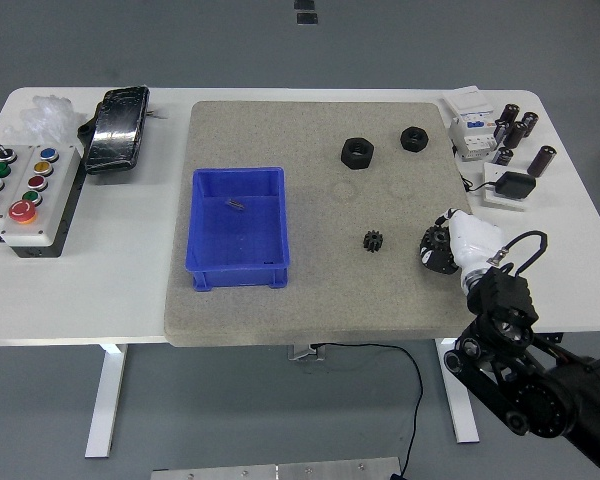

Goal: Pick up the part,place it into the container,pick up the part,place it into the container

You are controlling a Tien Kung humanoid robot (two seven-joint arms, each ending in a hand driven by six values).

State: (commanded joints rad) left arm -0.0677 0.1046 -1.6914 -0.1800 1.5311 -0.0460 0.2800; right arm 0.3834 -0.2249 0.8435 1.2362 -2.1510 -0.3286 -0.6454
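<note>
A blue open container stands on the left part of the grey mat, with a small dark pin-like piece on its floor. A small black gear lies on the mat right of the container. Two larger black nut-like parts lie further back. My right hand, white-backed on a black arm, is low at the mat's right edge, a short way right of the small gear and apart from it. The left arm is out of view.
A button box and a black pouch sit on the table's left. White electrical parts and several black cylinders sit at the back right, with a black pad on a white plate.
</note>
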